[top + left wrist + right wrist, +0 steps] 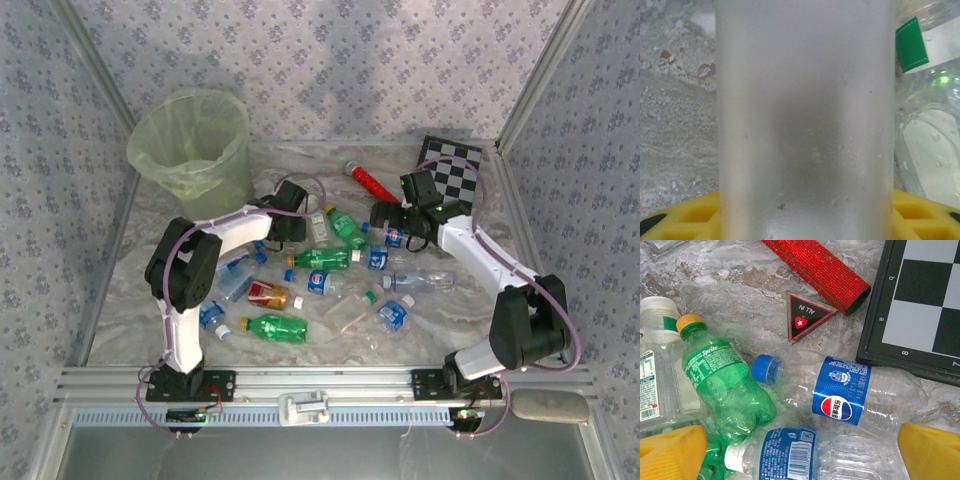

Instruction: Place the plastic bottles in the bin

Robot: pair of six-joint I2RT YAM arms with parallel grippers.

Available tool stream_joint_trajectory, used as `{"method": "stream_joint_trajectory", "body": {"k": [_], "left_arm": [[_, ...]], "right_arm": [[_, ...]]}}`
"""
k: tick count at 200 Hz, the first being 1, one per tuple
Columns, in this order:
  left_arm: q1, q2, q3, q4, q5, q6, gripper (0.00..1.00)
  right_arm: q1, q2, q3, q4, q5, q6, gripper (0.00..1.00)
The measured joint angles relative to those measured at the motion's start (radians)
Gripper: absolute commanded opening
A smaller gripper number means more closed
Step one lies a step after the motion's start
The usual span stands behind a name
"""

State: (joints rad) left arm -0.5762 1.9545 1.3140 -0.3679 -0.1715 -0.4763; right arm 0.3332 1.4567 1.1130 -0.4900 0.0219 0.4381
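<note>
**Gripping a frosted bottle not far from the bin**

Left gripper (805,225) has its yellow fingers (680,220) pressed against both sides of a frosted clear bottle (805,125), which stands upright between them in the left wrist view. Just beside that bottle, on the side away from the bin (232,175), lies a clear bottle with a white-and-green label (925,100).

Right gripper (802,452) hangs with its jaws spread wide and nothing between them, farther from the bin than the left one. Directly under it lie a blue-labelled bottle with a white cap (790,455), a Pepsi bottle with a blue cap (860,395) and a green Sprite bottle (725,385), all on their sides and crowded together. Beyond these, toward the back wall, sit a black triangular badge with a red heart (805,315), a glittery red cylinder (820,267) and a checkerboard (920,300).

The plastic bottles (318,259) that show lie scattered on the marbled table (450,330), outside the bin and in front of it. The bin stands upright at the table's far corner on the left arm's side.
</note>
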Motion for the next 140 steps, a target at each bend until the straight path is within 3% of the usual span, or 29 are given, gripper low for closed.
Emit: {"method": "stream_joint_trajectory", "body": {"k": [38, 87, 140], "left_arm": [[0.0, -0.04, -0.008, 0.004, -0.008, 0.01, 0.52], [0.0, -0.267, -0.005, 0.005, -0.028, 0.076, 0.52], [0.029, -0.457, 0.159, 0.008, -0.038, 0.208, 0.52]], "right_arm": [[0.0, -0.027, -0.018, 0.022, -0.005, 0.013, 1.0], [0.0, -0.045, -0.05, 0.08, -0.027, 0.029, 1.0], [0.0, -0.056, -0.065, 0.139, -0.042, 0.034, 1.0]]}}
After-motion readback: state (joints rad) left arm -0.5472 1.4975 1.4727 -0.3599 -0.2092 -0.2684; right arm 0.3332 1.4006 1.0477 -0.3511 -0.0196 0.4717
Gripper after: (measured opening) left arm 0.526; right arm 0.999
